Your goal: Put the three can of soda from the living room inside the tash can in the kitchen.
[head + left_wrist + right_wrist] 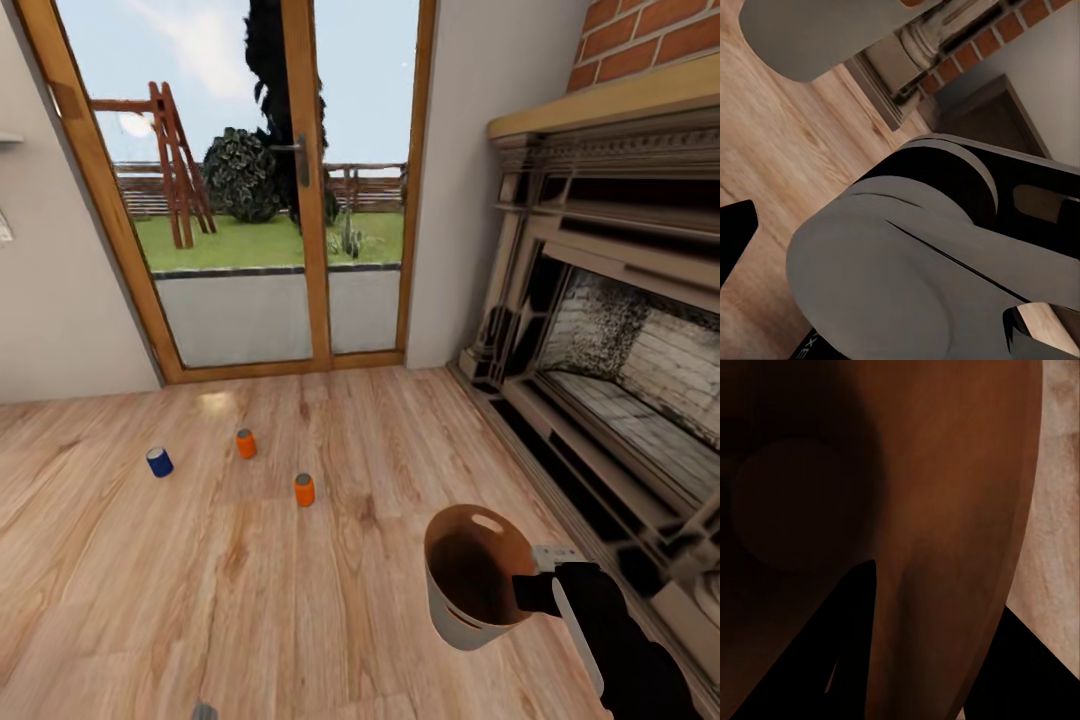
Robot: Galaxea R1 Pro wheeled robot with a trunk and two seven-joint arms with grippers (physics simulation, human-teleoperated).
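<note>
Nearest the robot, at the lower right of the head view, the right gripper (537, 592) holds the trash can (455, 615) by its rim, clear of the light wood plank floor (300, 600). The bin is tipped slightly, its pale grey-white outside facing down and its glossy brown inside open to the camera, with a small slot near the far rim. In the right wrist view one dark finger (851, 645) lies inside against the brown wall of the bin (945, 510) and the other sits outside it — the jaws are pinching the rim between them.

The left gripper's jaws are too little seen to tell; the left wrist view looks past a grey and black part of the robot's own arm (907, 262) to the floor and a strip of brick.

Farther out on the planks stand the three soda cans, all upright and well apart from the bin: an orange can (304, 490) nearest, a second orange can (246, 444) beyond it, and the dark blue can (159, 462) off to the left.

Along the right side runs the brick fireplace (620, 330). At the far wall stand the wood-framed glass doors (290, 200) — grass, a shrub and a fence show through them.
</note>
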